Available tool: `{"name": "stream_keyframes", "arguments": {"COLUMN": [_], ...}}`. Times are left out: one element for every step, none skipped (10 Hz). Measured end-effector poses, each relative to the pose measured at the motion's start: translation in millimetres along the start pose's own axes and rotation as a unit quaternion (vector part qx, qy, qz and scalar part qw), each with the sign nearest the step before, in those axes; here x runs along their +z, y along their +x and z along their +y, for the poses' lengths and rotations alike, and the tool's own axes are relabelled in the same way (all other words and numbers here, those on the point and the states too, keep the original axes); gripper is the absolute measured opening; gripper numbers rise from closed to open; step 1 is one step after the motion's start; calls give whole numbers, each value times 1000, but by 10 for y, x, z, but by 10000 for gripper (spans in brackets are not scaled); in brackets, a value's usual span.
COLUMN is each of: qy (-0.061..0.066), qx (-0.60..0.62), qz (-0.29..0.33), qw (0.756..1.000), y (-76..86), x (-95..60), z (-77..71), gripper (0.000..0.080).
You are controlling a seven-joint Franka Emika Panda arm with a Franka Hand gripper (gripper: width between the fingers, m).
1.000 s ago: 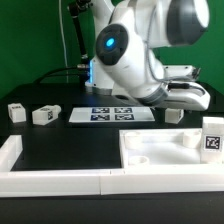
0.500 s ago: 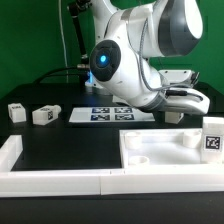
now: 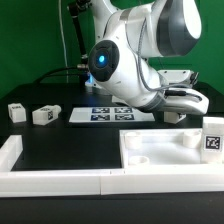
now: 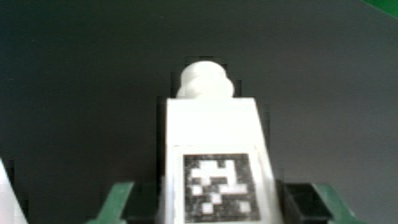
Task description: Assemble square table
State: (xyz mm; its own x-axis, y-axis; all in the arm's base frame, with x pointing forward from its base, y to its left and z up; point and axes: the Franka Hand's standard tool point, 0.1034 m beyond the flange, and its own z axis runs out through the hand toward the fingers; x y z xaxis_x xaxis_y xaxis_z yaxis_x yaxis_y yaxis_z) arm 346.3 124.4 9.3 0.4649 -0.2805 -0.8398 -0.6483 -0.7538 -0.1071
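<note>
At the exterior view's right, just behind the tray's far rim, you are seeing the white robot arm (image 3: pixel 128 62) hanging lower and more tilted than a second ago. Over the last half second it is hardly moving. In my judgement the approach is finishing and the grasp is beginning.

The tool (image 3: pixel 177 102) is sitting over a short white plastic leg with a black-and-white tag (image 4: pixel 214 135). In the wrist view its green fingertips (image 4: pixel 121 200) are flanking the leg on both sides. They are pressing on it now, so you should be counting the leg as held. This is looking like an early pick-up in the assembly.

The white square tray-like table top with a raised rim (image 3: pixel 140 140) is lying at the lower right of the exterior view, on the black bench (image 3: pixel 70 145). Nothing loose is showing inside it, and a tagged leg is standing in its near right corner socket.

A far-left leg (image 3: pixel 14 112) and a second leg (image 3: pixel 43 116) are waiting at the middle left, well apart from the top. The marker board (image 3: pixel 112 114) is lying between them and the tool. The long white border rails (image 3: pixel 50 183) are framing the lower left, enclosing only bare bench.
</note>
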Motion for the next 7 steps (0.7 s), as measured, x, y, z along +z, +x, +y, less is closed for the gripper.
{"name": "stream_keyframes", "arguments": {"qy": [0, 0, 1, -10, -49, -76, -88], "qx": [0, 0, 0, -6, -32, -58, -78], "qz": [0, 0, 0, 0, 17, 46, 63], "qw": [1000, 1000, 1000, 1000, 998, 994, 991], "y": [0, 1, 2, 6, 30, 32, -55], "x": [-1, -2, -4, -61, -345, -631, -837], "z": [0, 1, 3, 49, 129, 101, 29], "gripper": [288, 288, 288, 288, 288, 289, 289]}}
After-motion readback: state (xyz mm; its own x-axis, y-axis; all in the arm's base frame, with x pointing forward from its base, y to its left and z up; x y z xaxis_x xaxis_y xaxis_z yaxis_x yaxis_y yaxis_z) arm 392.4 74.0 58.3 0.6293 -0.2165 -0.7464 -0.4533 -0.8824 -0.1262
